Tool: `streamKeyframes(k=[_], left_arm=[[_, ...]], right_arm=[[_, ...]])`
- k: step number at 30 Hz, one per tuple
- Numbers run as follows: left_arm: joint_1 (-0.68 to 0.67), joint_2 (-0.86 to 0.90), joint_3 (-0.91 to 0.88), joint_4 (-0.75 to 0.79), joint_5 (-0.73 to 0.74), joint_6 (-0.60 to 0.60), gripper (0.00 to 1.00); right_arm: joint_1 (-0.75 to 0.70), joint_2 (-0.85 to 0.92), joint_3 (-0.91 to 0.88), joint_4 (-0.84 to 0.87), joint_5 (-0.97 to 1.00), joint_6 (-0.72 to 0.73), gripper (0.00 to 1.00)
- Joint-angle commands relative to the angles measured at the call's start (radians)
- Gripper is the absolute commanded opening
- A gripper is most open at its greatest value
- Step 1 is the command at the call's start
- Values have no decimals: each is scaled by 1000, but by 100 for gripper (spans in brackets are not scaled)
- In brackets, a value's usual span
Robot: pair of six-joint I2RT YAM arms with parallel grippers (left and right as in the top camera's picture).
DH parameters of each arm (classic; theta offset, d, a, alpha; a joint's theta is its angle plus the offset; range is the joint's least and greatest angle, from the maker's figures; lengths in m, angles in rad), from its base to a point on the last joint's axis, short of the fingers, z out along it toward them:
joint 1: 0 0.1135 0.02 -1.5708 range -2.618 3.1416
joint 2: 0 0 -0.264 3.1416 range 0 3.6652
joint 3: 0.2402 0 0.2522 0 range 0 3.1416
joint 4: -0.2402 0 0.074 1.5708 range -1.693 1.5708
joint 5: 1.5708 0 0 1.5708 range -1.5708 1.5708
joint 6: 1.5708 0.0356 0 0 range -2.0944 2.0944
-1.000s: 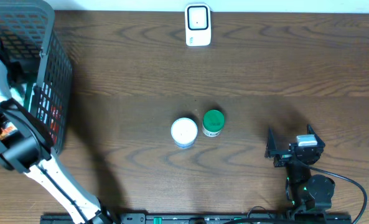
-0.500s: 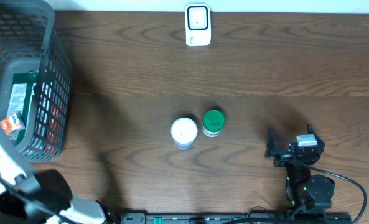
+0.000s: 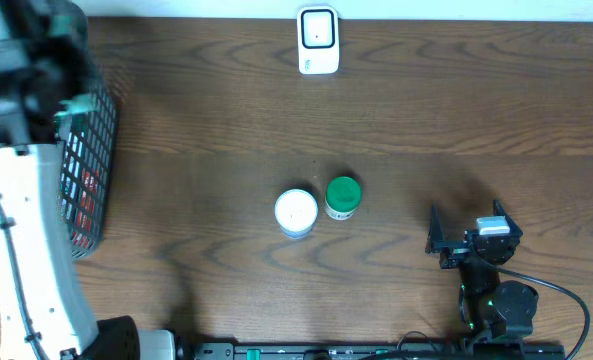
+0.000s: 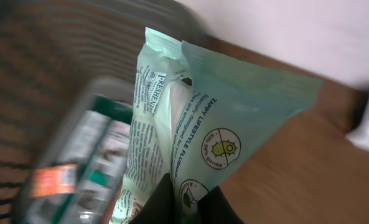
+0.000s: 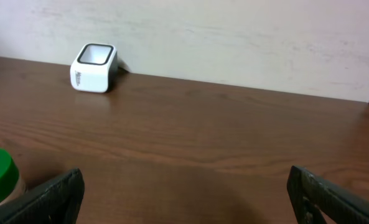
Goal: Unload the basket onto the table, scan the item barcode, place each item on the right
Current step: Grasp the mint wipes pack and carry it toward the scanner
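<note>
Your left jaws pinch the mint-green pouch (image 4: 224,118) by one edge above the basket (image 3: 92,150) at the surface's left edge — probably leaving its print free for the scanner (image 3: 317,40) at the far edge. Right jaws gape wide, empty.

The bench (image 3: 426,110) is showing dark brown wood with visible grain and a smooth, low-sheen finish. The pouch (image 4: 234,118) is looking like thin mint-green plastic film, slightly glossy and creased. The basket (image 3: 91,170) is showing grey plastic mesh, and the scanner (image 3: 317,40) is gleaming as smooth white plastic
</note>
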Motion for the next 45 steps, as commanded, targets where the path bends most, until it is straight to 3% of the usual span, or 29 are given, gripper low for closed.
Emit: streamKeyframes(k=[1, 7, 13, 23, 26, 28, 29, 31, 32, 39, 41, 42, 45], left_arm=[[-124, 5, -14, -27, 16, -55, 7], [-330, 52, -171, -12, 16, -130, 8], [-504, 158, -394, 141, 14, -137, 8], [-600, 402, -472, 312, -29, -152, 9], [-607, 444, -472, 318, -25, -152, 17], [-607, 456, -472, 317, 2, -151, 52], [-607, 457, -472, 317, 20, -151, 63], [-606, 451, -470, 319, 51, -151, 75], [-606, 446, -466, 320, 55, -151, 76], [-603, 344, -443, 320, 53, -151, 73], [-602, 319, -443, 319, 53, -151, 59], [-602, 312, -443, 318, 53, -151, 44], [-602, 318, -447, 315, 53, -151, 19]], right_arm=[[0, -2, -1, -5, 2, 11, 99], [0, -2, -1, -5, 2, 11, 99], [0, -2, -1, -5, 2, 11, 99], [0, -2, -1, -5, 2, 11, 99], [0, -2, -1, -4, 2, 11, 99], [0, -2, -1, -5, 2, 11, 99], [0, -2, -1, -5, 2, 11, 99], [0, -2, -1, -5, 2, 11, 99], [0, -2, -1, -5, 2, 11, 99], [0, -2, -1, -5, 2, 11, 99], [0, -2, -1, -5, 2, 11, 99], [0, -2, -1, -5, 2, 11, 99], [0, -2, -1, -4, 2, 11, 99]])
